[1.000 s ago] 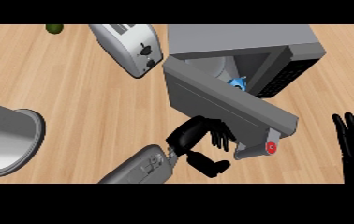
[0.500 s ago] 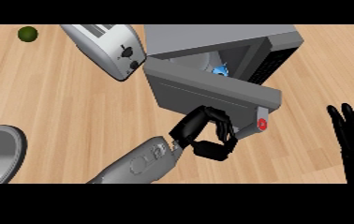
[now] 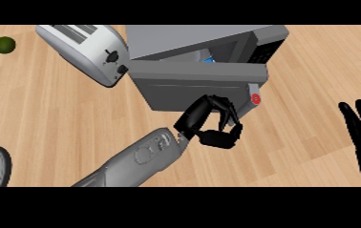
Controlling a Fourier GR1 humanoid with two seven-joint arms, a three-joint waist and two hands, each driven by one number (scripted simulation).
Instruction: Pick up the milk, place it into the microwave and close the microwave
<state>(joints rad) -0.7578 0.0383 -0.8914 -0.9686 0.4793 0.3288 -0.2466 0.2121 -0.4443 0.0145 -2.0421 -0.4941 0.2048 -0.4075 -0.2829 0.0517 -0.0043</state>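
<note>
The counter (image 3: 63,127) is of light wood with long planks. A white toaster (image 3: 88,53) lies near the top left, and a green fruit (image 3: 5,45) at the left edge.

The microwave door (image 3: 201,81) seems nearly shut, barring the cavity; bare counter (image 3: 63,112) lies left.

The microwave (image 3: 211,46) stands at the counter's (image 3: 63,122) back, its door (image 3: 194,84) nearly shut, with the milk (image 3: 209,58) inside behind it. The toaster (image 3: 88,53) sits just left of the microwave, a lime (image 3: 5,45) further left. The left hand (image 3: 211,124) is at the door's front; the right hand (image 3: 350,127) rests at the right edge.
</note>
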